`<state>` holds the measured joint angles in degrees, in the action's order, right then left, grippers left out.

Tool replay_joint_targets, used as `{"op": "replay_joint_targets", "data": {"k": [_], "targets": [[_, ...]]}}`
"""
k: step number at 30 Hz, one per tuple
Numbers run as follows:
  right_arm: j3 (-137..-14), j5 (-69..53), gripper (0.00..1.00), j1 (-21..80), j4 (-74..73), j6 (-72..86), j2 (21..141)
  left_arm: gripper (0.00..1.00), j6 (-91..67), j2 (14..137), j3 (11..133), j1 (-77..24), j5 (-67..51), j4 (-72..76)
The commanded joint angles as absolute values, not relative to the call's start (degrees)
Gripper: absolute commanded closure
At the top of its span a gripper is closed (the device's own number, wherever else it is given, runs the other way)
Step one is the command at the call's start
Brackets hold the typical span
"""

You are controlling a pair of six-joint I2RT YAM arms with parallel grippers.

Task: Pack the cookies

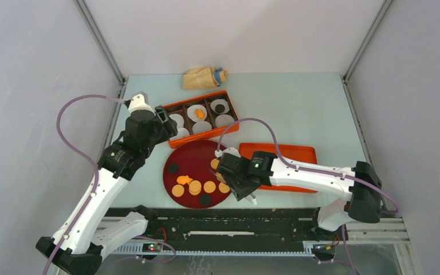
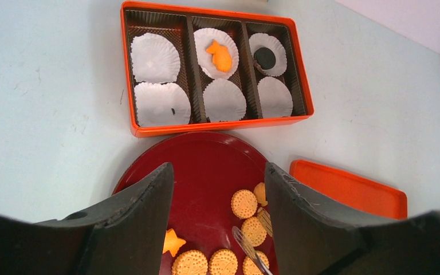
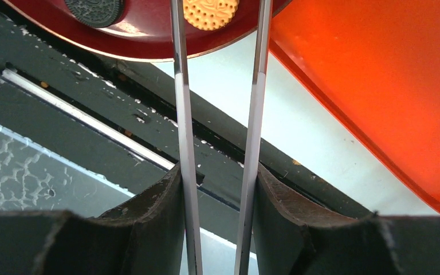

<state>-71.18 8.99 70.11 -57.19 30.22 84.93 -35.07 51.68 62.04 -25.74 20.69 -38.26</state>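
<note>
— Cookies [image 1: 195, 186], the small flat discs, tan and dark brown: where are they?

— Most lie on the round dark red plate [image 1: 197, 156] at the near middle of the pale bench [image 1: 298, 109]. Several tan ones sit along its near and right side, with two dark ones and an orange star-like one [image 2: 172, 242] left of the tan group.

— And the box?

— The orange rectangular box [image 2: 217, 125] sits just beyond the plate. It has three compartments side by side, each with two white paper liners [image 2: 154, 57]. An orange irregular cookie [image 2: 220, 56] lies in the far liner of the middle compartment, and a dark one [image 2: 265, 57] in the far liner of the right compartment.

— The hands?

— The right hand [image 3: 217, 172] is over the plate's near right rim, clamped on thin silver metal tongs [image 3: 183, 114]. The blades stand apart, with a tan cookie [image 3: 211, 11] showing between them in the wrist view. Whether they touch it I cannot tell. The left hand [image 2: 217, 172] hangs above the left end of the box, fingers wide, holding nothing.

— Anything else?

— A flat orange lid [image 1: 286, 153] lies right of the plate, and a tan crumpled bag [image 1: 203, 78] lies at the far edge.
</note>
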Motion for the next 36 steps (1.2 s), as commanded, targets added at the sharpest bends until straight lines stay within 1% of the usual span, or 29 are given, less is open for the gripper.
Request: {"op": "replay_joint_targets", "data": {"k": [1,10,17,18,19,23,25,31,36], "targets": [[-71.54,10.64,0.52,69.63,-54.62,30.99,87.17,0.36,-35.7,50.47,61.81,-25.4,21.09,-37.55],[-71.54,7.48,0.53,64.05,-50.19,28.01,89.94,0.35,-35.56,50.64,62.03,-25.4,21.19,-37.59],[-71.73,4.06,0.54,63.13,-48.67,26.31,91.94,0.35,-35.35,50.73,61.81,-25.4,21.64,-37.62],[-72.25,4.16,0.54,63.03,-48.91,26.04,92.24,0.35,-35.33,50.84,61.79,-25.4,21.65,-37.62],[-73.05,4.38,0.58,63.1,-49.11,25.63,92.59,0.35,-35.4,50.99,61.74,-25.4,21.67,-37.64],[-80.77,7.74,0.68,62.91,-50.99,22.41,93.88,0.35,-35.34,51.87,61.95,-25.4,21.33,-37.53],[-86.53,9.64,0.7,62.93,-52.77,20.61,94.8,0.35,-35.21,51.82,62.19,-25.4,21.4,-37.53],[-99.47,9.9,0.71,61.17,-53.34,15.54,98.62,0.35,-34.72,50.98,62.67,-25.4,24.18,-38.32],[-107.77,5.9,0.71,57.85,-52.03,12.66,107.19,0.35,-34.24,50.44,64.3,-25.4,26.6,-39.51]]}}
